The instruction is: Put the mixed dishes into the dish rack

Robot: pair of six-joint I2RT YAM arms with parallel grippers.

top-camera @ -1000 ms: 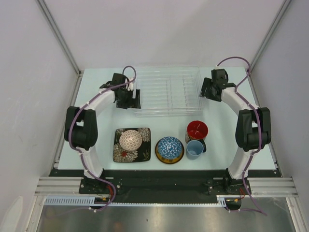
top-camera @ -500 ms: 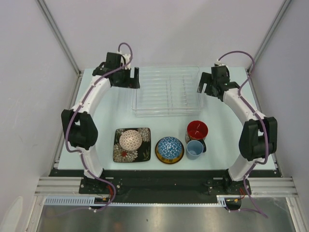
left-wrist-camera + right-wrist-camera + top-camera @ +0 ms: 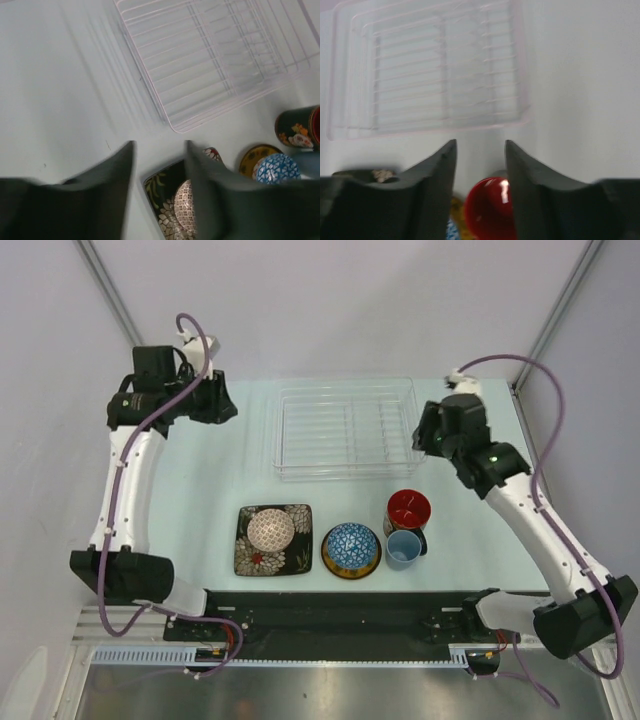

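The dish rack [image 3: 348,430], a clear ribbed basket, sits at the back middle of the table with nothing in it. In front of it, a small patterned bowl [image 3: 271,529] rests on the black square floral plate [image 3: 250,555]. A blue mosaic bowl [image 3: 351,545] sits on the yellow plate [image 3: 329,563]. To their right stand the red-inside cup [image 3: 408,508] and the light blue cup [image 3: 403,548]. My left gripper [image 3: 218,400] hangs high, left of the rack, open and holding nothing. My right gripper [image 3: 424,432] is open and holding nothing by the rack's right side. It is above the red-inside cup [image 3: 490,207].
White enclosure walls and metal posts close in the table on the left, right and back. Bare table [image 3: 215,470] lies between the rack and the left wall. The left wrist view looks down on the rack [image 3: 215,55] and the black plate [image 3: 161,197].
The left gripper has left the rack's side. The left arm swung up and back to the left. The right arm stretched out and drew slightly nearer. Both pairs of jaws are narrower.
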